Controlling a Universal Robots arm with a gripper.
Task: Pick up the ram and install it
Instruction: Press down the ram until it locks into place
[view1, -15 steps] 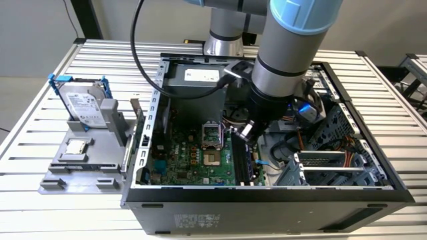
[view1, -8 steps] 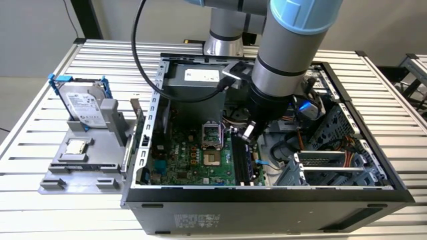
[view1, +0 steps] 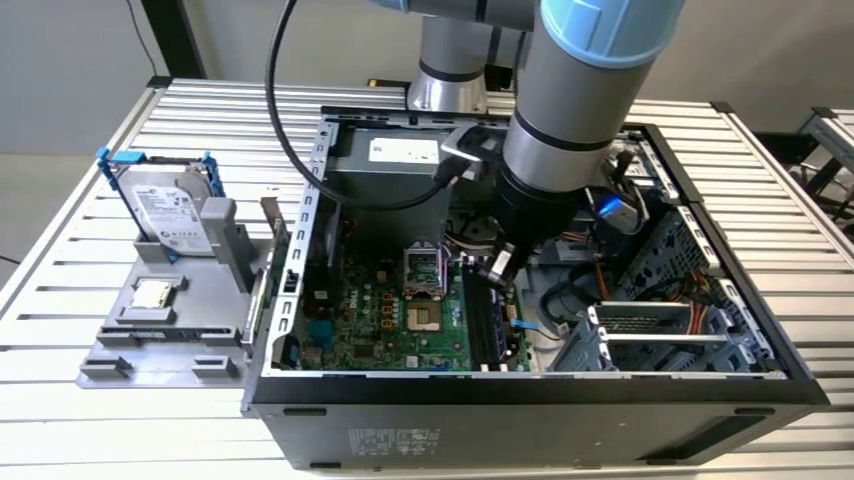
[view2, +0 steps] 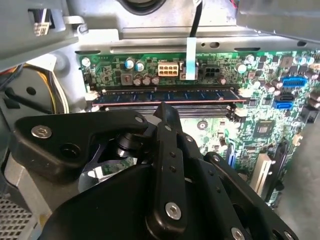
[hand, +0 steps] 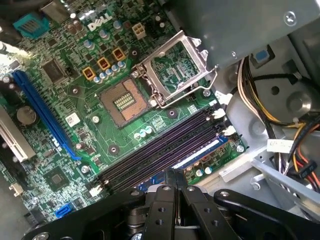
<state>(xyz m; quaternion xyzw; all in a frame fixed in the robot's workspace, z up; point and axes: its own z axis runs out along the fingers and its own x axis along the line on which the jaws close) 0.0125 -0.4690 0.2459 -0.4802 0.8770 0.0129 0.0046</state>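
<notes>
The ram (view2: 165, 96) is a long dark stick standing in a memory slot on the green motherboard (view2: 260, 107) inside the open computer case. In the first wrist view its edge (hand: 200, 152) runs along the outermost of the dark slots. My gripper (view1: 501, 268) hangs inside the case just above the slots. Its black fingers (hand: 167, 197) are pressed together with nothing between them, and their tip (view2: 165, 107) sits right beside the stick's upper edge. In the exterior view the ram (view1: 507, 325) stands below the gripper.
The open processor socket (hand: 122, 102) and its raised metal frame (hand: 175, 65) lie beside the slots. Bundled cables (hand: 280, 120) and the case wall (view1: 314, 200) crowd the area. On the exterior view's left, a grey fixture (view1: 107, 360) holds a silver hard drive (view1: 167, 215) and a processor chip (view1: 154, 293).
</notes>
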